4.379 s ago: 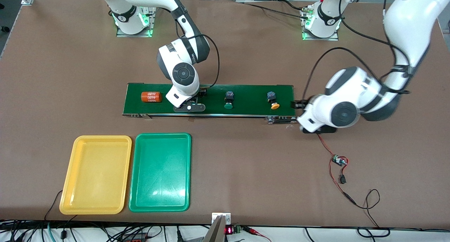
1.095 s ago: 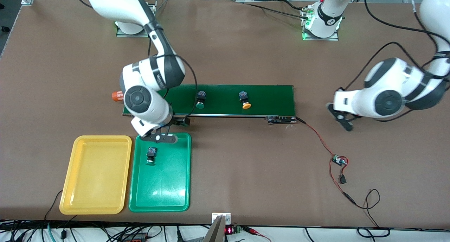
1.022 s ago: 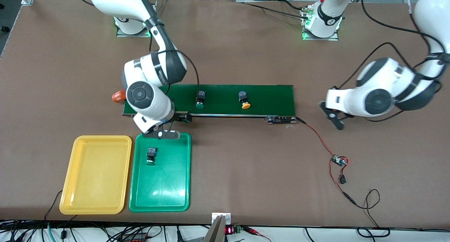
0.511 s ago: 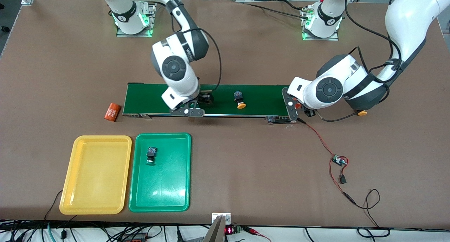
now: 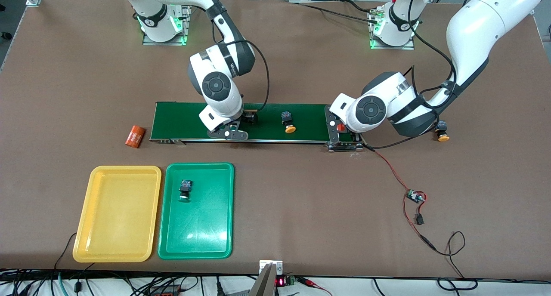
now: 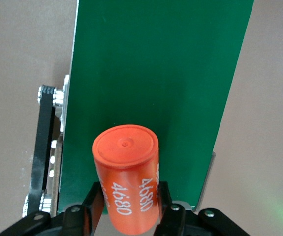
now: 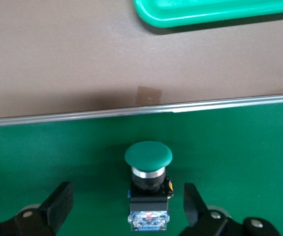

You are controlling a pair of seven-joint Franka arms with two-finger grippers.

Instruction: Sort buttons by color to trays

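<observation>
Since depositing one green-capped button (image 5: 185,188) in the green tray (image 5: 215,244), the right gripper (image 7: 126,206) straddles the next green button (image 7: 148,184) unclenched, while the left gripper (image 6: 129,216) grasps an orange cylinder (image 6: 127,182).

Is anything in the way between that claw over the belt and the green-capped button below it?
Nothing visible. The right gripper is open over the conveyor belt, its fingers either side of the green-capped button, with only bare belt between.

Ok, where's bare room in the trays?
Yellow tray: all bare. Green tray: free nearer the camera than its lone button. Belt crowded: right gripper open around a green button, left gripper holding an orange cylinder over its end.
</observation>
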